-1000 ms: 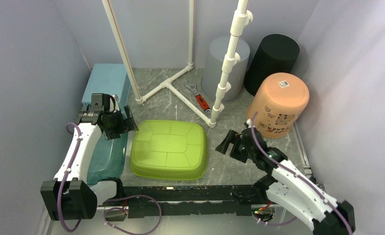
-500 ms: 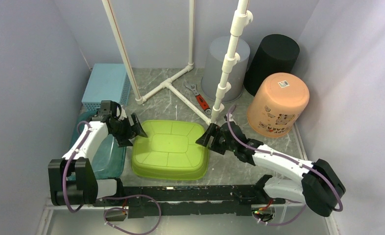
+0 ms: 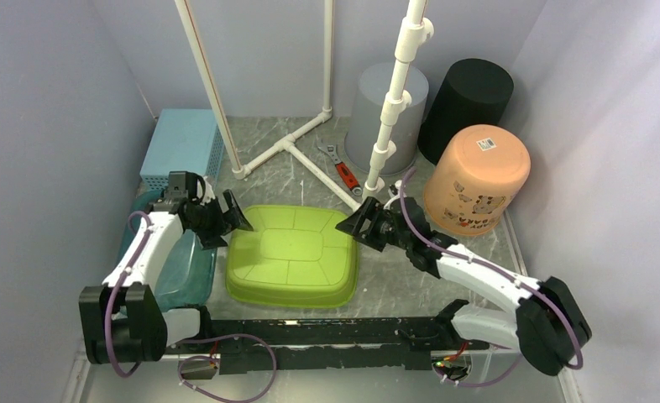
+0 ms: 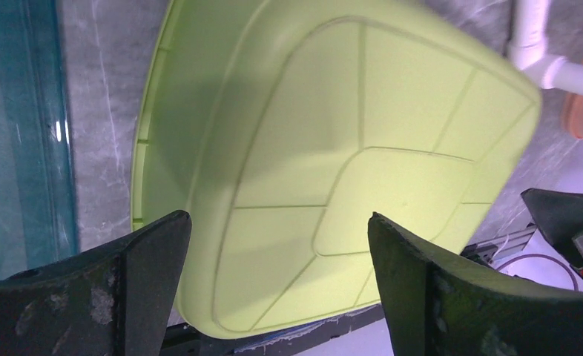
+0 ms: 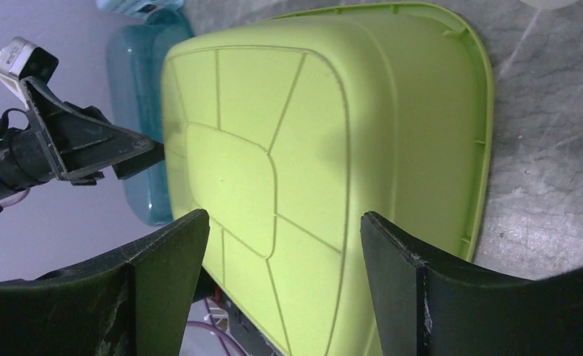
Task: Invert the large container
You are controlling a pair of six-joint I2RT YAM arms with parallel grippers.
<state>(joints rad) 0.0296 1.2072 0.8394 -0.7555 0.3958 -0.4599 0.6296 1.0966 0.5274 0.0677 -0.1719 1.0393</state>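
The large green container (image 3: 291, 255) lies in the middle of the frame on the grey marbled desk (image 3: 394, 281), ribbed base up and rim down, which is how the task wants it.

Over the last second both arms have closed in from the sides. The left gripper (image 3: 227, 221) now sits at the container's upper-left corner and the right gripper (image 3: 356, 225) at its upper-right corner. Both sets of fingers are spread wide and pinch nothing; each wrist view shows the green base framed between its open fingers (image 4: 452, 297) (image 5: 162, 285). The container itself has hardly shifted. Whether the arms are arriving to grip or have just let go, the pictures do not settle.

The upturned orange bucket (image 3: 478, 178) at right carries a white barcode sticker and cartoon printing, too small to read.
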